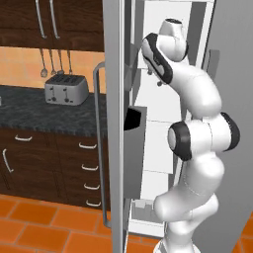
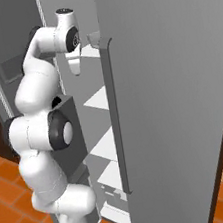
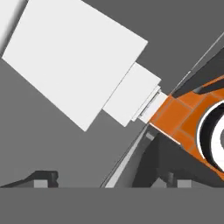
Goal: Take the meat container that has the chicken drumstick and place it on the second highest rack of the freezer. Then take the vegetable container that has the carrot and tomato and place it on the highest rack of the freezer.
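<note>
White shelving fills the inside of the freezer [image 1: 159, 132], which stands open in front of the base with its door [image 1: 114, 123] swung out to the left, edge-on in the left base view. The arm is folded up high, and the gripper [image 2: 75, 67] hangs pointing downward just inside the opening, level with the upper racks [image 2: 99, 98]. In the hand view the two dark fingertips [image 3: 43, 177] sit far apart at the bottom with nothing between them, so the gripper is spread wide and empty. Past them the camera looks down a stack of white shelf edges to the orange floor tiles [image 3: 175, 114]. I cannot tell from these views whether a container already rests on a rack beside the hand, nor where the drumstick, carrot or tomato are. Judged from the empty gripper this high in the compartment, the step in hand is probably a withdrawal before fetching a container. To do it well, the hand should back straight out along the line of the rack, fingers kept spread so they drag nothing. It should clear the shelf edge before the wrist drops or turns. The elbow sits close to the door's inner face and to the long grey handle [image 2: 115, 114] of the neighbouring door, so the swing should be narrow. The dark tabletop [image 1: 29, 111] with the toaster [image 1: 65, 89] lies to the left, beyond the door.
</note>
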